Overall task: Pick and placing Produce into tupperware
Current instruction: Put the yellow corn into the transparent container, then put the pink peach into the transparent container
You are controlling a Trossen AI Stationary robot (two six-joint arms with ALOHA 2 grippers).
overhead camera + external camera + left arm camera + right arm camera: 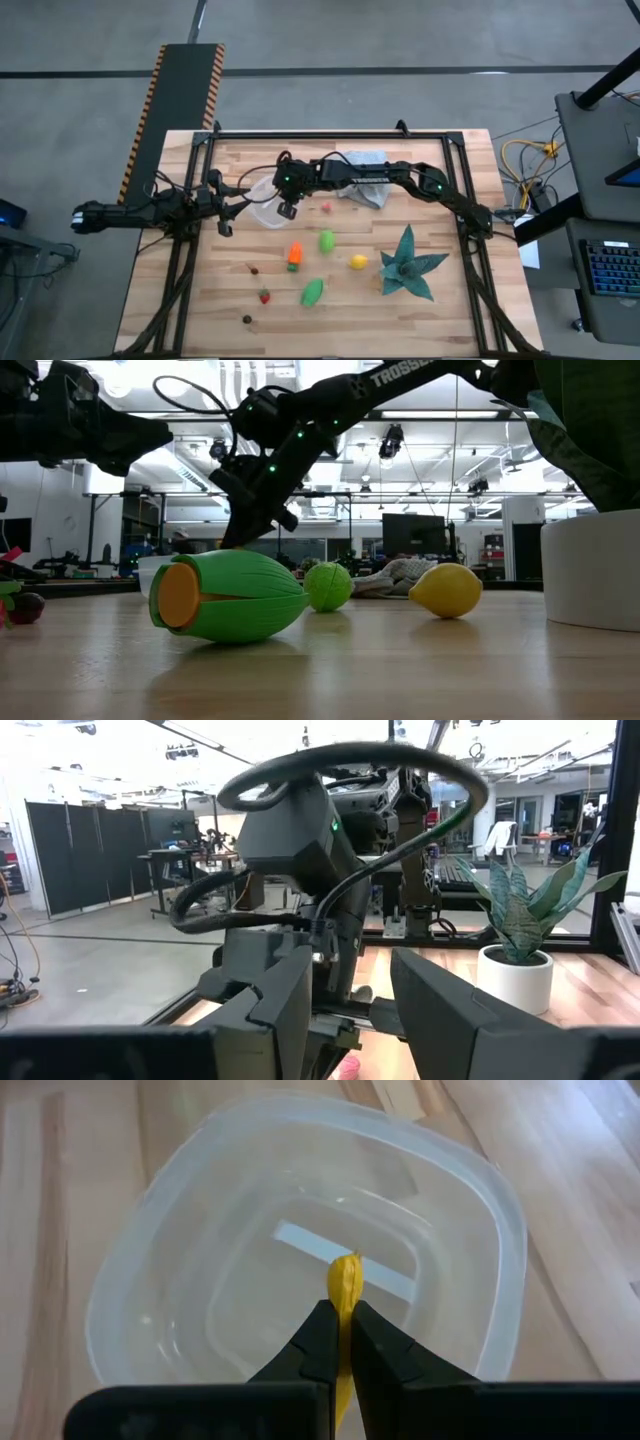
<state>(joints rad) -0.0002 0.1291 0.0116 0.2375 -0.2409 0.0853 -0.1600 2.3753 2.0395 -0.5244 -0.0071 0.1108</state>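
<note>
While the left gripper [226, 222] waits, fingers parted and empty, near the table's [450, 310] left edge, the right gripper [342, 1342] pinches a yellow produce piece [345, 1285] above the tupperware [262, 210]; carrot [294, 256], green pieces [326, 241], lemon [358, 262] lie nearer the front edge, unobstructed.

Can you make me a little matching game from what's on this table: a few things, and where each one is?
Things:
1. yellow piece
2. lemon
3. grey cloth
4. tupperware

Places:
A. lying on the wood beside the teal plant
B. under the right arm, at the far side of the table
C. pinched in the right gripper
D. directly below the right gripper, nothing in it

Pairs: 1-C, 2-A, 3-B, 4-D
</note>
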